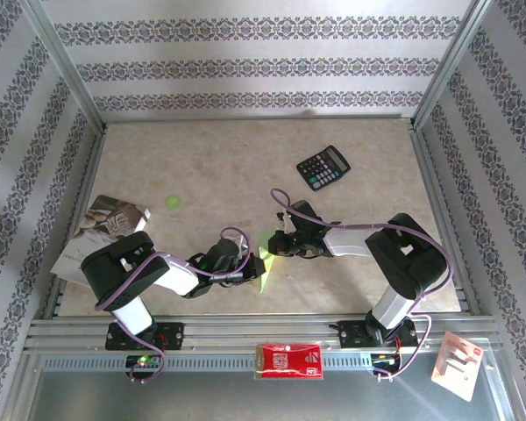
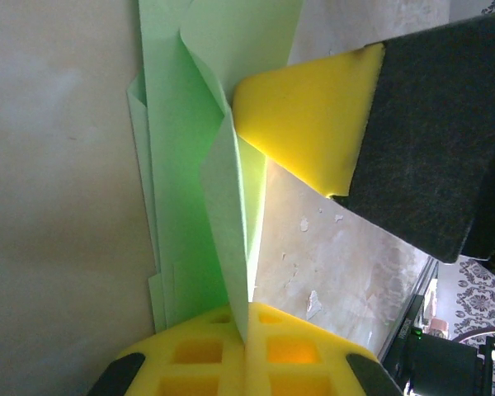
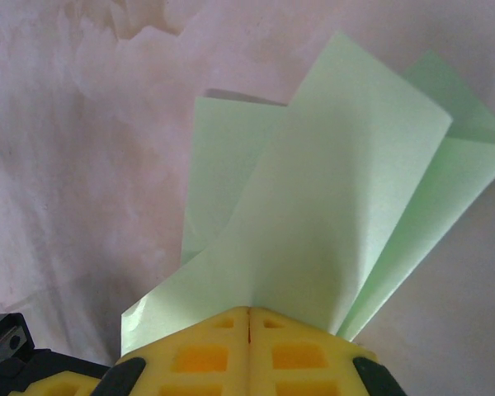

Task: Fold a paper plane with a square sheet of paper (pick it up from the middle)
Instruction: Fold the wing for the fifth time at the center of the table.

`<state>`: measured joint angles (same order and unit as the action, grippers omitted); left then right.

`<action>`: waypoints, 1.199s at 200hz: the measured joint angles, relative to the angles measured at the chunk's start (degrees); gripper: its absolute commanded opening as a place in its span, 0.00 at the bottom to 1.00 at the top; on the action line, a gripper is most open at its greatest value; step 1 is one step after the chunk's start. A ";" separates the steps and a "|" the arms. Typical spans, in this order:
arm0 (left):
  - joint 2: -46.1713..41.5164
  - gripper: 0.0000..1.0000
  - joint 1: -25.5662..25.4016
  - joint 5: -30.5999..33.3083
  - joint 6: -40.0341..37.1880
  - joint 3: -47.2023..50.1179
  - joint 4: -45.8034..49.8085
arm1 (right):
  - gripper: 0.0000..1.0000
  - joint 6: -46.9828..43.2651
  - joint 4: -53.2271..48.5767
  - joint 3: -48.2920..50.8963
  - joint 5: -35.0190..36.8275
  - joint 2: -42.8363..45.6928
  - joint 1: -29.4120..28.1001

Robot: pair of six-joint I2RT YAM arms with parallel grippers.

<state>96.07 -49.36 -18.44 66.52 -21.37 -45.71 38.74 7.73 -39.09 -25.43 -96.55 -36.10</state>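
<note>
1. the green paper (image 1: 265, 263), folded into several layers, sat near the front middle of the surface (image 1: 228, 158), between the two grippers.
2. the left gripper (image 2: 246, 326) had its jaws clenched on the paper: in the left wrist view a standing flap ran straight down into the seam between its yellow pads (image 2: 198, 355).
3. the right gripper (image 3: 249, 318) had its jaws clenched on the paper too. in the right wrist view the layers fanned up and away from the closed seam, with creased edges at the right.
4. in the left wrist view the right gripper came in from the upper right and met the paper's upper flap. whether the lower layers rested on the surface could not be told.
5. from above, the grippers faced each other with their tips close together at the paper.
6. a black calculator (image 1: 323, 167) lay well behind the paper, toward the back right, and a small green dot (image 1: 173, 201) lay to the back left.
7. a printed booklet (image 1: 101, 232) lay at the left edge of the surface, beside the left arm.
8. a red-and-white packet (image 1: 289, 360) lay on the metal rail (image 1: 228, 335) between the arm bases.
</note>
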 measured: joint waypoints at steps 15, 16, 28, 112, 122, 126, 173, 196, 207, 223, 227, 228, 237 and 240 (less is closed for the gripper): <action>-0.04 0.11 0.00 -0.02 -0.02 0.00 0.04 | 0.06 -0.04 0.07 -0.20 -0.17 -0.31 0.00; -0.07 0.11 0.00 -0.02 -0.02 0.00 0.02 | 0.06 -0.04 0.07 -0.20 -0.17 -0.33 0.00; -0.48 0.13 0.02 -0.24 0.15 -0.07 0.39 | 0.06 -0.15 0.09 -0.52 -0.42 -0.68 0.13; -8.57 0.30 0.00 -0.24 -0.70 -0.55 13.70 | 0.06 -0.59 -0.20 -1.95 -1.22 -1.97 0.35; -10.80 0.31 0.00 0.15 -1.11 -0.26 16.68 | 0.06 -0.55 -0.22 -1.99 -1.22 -1.97 0.33; -11.96 0.31 0.00 0.33 -1.36 -0.13 18.05 | 0.06 -0.39 -0.26 -2.01 -1.22 -1.97 0.33; -23.76 0.14 -0.02 1.44 -5.66 -2.62 30.21 | 0.05 4.57 0.68 -1.38 -0.33 -1.57 0.17; -22.60 0.07 -0.02 0.26 -6.86 -6.25 31.87 | 0.05 8.98 2.03 -0.13 2.27 -0.52 -0.94; -21.07 0.06 -0.02 -0.22 -7.37 -7.50 31.85 | 0.05 10.95 2.49 0.48 3.78 0.09 -1.51; -18.47 0.05 -0.02 -0.83 -8.11 -8.87 32.33 | 0.04 13.46 2.69 1.11 6.01 0.92 -2.45; -17.73 0.05 -0.02 -0.87 -8.33 -9.33 32.59 | 0.04 13.79 2.67 1.18 6.45 1.05 -2.60; -17.49 0.05 -0.02 -0.92 -8.39 -9.44 32.63 | 0.04 13.97 2.67 1.22 6.60 1.11 -2.69; -15.98 0.04 0.00 -1.07 -8.85 -10.32 32.85 | 0.04 14.97 2.71 1.44 7.45 1.38 -2.97; -15.56 0.04 0.07 -1.07 -9.05 -10.56 32.92 | 0.04 15.17 2.71 1.51 7.67 1.46 -3.08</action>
<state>80.51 -49.30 -19.51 57.47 -31.92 -12.80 53.91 10.44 -37.58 -17.76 -95.09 -39.18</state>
